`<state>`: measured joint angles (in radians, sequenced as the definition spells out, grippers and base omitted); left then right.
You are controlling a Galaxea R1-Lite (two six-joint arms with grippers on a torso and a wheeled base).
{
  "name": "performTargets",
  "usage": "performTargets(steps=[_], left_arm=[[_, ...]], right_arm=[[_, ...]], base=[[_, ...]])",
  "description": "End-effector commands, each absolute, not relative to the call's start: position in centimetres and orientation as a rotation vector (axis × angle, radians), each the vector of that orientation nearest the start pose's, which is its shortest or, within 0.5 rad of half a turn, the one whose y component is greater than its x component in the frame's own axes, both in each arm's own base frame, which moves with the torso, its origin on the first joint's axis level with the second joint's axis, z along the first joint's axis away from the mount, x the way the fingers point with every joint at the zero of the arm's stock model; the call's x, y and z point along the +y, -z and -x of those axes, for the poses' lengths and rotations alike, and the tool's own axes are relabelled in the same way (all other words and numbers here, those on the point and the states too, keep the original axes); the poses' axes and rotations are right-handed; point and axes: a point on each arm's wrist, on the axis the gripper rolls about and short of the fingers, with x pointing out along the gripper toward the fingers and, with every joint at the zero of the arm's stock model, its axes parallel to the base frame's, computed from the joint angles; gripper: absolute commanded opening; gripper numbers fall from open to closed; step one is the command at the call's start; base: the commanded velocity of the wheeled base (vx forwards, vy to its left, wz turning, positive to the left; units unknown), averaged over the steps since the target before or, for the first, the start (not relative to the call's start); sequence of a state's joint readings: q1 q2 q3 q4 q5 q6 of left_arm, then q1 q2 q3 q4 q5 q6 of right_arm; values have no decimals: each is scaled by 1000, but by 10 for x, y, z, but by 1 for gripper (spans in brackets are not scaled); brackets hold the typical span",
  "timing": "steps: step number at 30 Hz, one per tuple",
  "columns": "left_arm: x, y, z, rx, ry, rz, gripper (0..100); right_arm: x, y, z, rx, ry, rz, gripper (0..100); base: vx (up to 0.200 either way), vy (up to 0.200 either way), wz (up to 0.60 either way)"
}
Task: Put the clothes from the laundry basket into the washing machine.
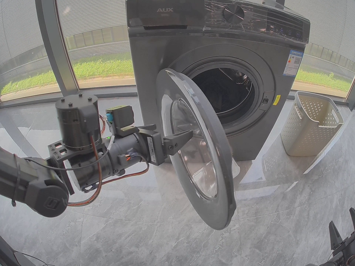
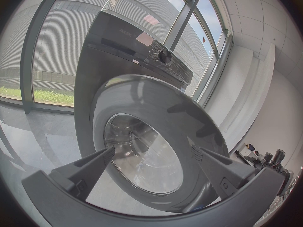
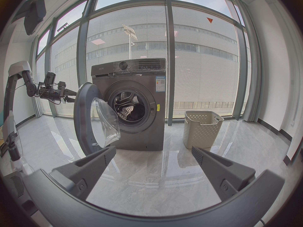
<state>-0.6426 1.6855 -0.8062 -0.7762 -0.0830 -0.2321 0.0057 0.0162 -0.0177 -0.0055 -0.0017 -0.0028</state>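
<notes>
The grey washing machine [image 1: 218, 78] stands with its round door [image 1: 207, 189] swung wide open to the left. My left gripper [image 1: 186, 135] is open, close to the door's outer face [image 2: 148, 111], nothing between its fingers [image 2: 94, 161]; contact cannot be told. The cream laundry basket [image 1: 314, 126] stands on the floor right of the machine, and its visible inside looks empty. Pale and dark cloth [image 3: 130, 111] shows inside the drum. My right gripper [image 3: 153, 155] is open, low and far back from the machine [image 3: 135, 111] and basket [image 3: 202, 128], at the lower right corner [image 1: 342, 237].
Glossy grey floor tiles [image 1: 148, 222] spread in front of the machine. Tall window frames [image 1: 51, 37] stand behind it. The open door juts out over the floor between my left arm [image 3: 53, 90] and the drum opening [image 1: 225, 89].
</notes>
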Motion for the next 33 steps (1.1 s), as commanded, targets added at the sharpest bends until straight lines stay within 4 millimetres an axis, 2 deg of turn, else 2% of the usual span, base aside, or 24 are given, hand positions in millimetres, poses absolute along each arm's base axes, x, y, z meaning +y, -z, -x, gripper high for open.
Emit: performTargets(steps=[1,6,9,14,16,19,20,21,22,23,25,26,28,29,30,31,32,33], left_arm=[[-197,-193,-257,203,712,188,100],[-211,-201,-279,176,708,196,100],[-226,-205,-295,176,710,205,100],[-247,-203,-316,152,603,239,100],[-244,-202,-318,158,586,244,100],[-237,-200,-309,189,581,233,100],[-228,-204,-297,196,585,229,100],[-228,-204,-297,196,585,229,100],[-214,-204,-279,216,582,214,100],[-210,-203,-274,221,581,211,100],[-184,-206,-239,226,581,200,100],[-179,-207,-231,225,583,197,100],[-141,-208,-182,208,585,172,100],[-133,-208,-173,196,585,161,100],[-116,-203,-153,176,578,122,100],[-107,-198,-142,169,574,93,100],[-91,-187,-122,153,567,37,100],[-85,-183,-114,146,563,20,100]], right_arm=[[0,-76,23,-6,-5,3,100],[0,-76,23,-6,-5,3,100],[0,-76,23,-6,-5,3,100],[0,-76,23,-6,-5,3,100],[0,-76,23,-6,-5,3,100],[0,-76,23,-6,-5,3,100],[0,-76,23,-6,-5,3,100],[0,-76,23,-6,-5,3,100],[0,-76,23,-6,-5,3,100],[0,-76,23,-6,-5,3,100],[0,-76,23,-6,-5,3,100],[0,-76,23,-6,-5,3,100],[0,-76,23,-6,-5,3,100],[0,-76,23,-6,-5,3,100],[0,-76,23,-6,-5,3,100],[0,-76,23,-6,-5,3,100],[0,-76,23,-6,-5,3,100],[0,-76,23,-6,-5,3,100]], base=[[0,0,0],[0,0,0],[0,0,0],[0,0,0],[0,0,0],[0,0,0],[0,0,0],[0,0,0],[0,0,0],[0,0,0],[0,0,0],[0,0,0],[0,0,0],[0,0,0],[0,0,0],[0,0,0],[0,0,0],[0,0,0]])
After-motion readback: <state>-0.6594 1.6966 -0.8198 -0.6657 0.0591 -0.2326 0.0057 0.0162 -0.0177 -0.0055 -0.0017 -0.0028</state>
